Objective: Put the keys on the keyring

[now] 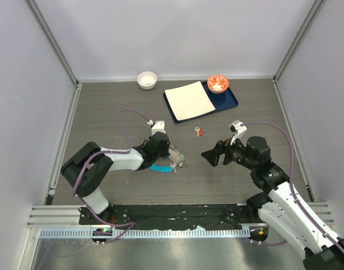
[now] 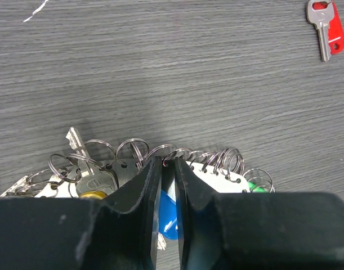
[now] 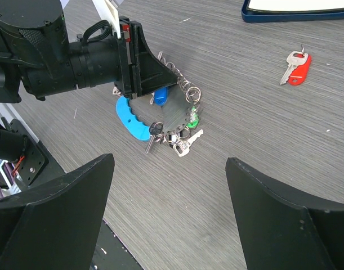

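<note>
The keyring [image 3: 186, 93] lies near the middle of the worktop [image 1: 104, 112], its flat grey plate carrying a bunch of keys [image 3: 180, 138] on small split rings, with its light blue crescent [image 3: 129, 121] flat on the surface on the side towards the arms. One red key [image 1: 199, 131] lies loose, apart from the bunch, between it and the blue tray [image 1: 231, 104]. The left hand [image 2: 167, 166] has its jaws nearly together, at the split rings along the edge of the keyring, and seems to be steadying it. The right hand [image 1: 208, 156] hangs to the right of the bunch, jaws wide apart with nothing between them. The step in hand looks like fetching the red key: the right hand would do well to come down over its plastic head, fingers across the narrow width, leaving the hole at the head end free for a split ring. The key lies flat, so the fingertips must reach right to the surface or it may skid. The left hand should stay there, so the plate does not turn away
</note>
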You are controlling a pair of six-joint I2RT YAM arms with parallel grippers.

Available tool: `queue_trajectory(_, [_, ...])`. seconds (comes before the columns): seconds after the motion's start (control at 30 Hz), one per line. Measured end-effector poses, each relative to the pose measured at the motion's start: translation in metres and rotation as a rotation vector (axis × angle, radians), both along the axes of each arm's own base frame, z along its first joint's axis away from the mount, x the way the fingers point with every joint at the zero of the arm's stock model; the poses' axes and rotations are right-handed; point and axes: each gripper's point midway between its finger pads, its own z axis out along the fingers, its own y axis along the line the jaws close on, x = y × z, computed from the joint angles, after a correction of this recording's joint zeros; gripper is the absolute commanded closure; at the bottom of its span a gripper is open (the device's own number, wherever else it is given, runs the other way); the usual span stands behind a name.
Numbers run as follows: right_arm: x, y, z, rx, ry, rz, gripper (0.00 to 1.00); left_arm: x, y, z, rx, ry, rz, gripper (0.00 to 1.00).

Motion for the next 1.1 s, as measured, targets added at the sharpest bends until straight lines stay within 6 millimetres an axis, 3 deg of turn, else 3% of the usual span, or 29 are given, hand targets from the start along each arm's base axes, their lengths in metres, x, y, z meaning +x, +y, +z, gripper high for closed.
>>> queue_trajectory(0.23, [0.0, 0.001, 0.002, 0.005, -0.006, 0.005, 0.13, 0.005, -0.002, 0.001, -0.003, -0.018, -0.02, 0.82])
queue_trajectory(0.47, [0.0, 0.003, 0.0, 0.006, -0.002, 0.014, 0.13, 0.007, -0.008, 0.0, -0.022, -0.035, -0.058, 0.99])
queue_trajectory(0.67, [-0.002, 0.005, -0.007, 0.003, 0.023, 0.034, 0.13, 0.003, -0.013, -0.001, -0.041, -0.037, -0.095, 1.0])
queue_trajectory(0.87, [-0.005, 0.013, -0.012, 0.004, 0.049, 0.073, 0.13, -0.015, -0.012, 0.001, -0.066, -0.007, -0.151, 1.0])
queue_trajectory(1.1, [-0.011, 0.036, -0.039, -0.034, 0.141, 0.155, 0.15, -0.035, 0.002, 0.01, -0.04, 0.016, -0.191, 1.0])
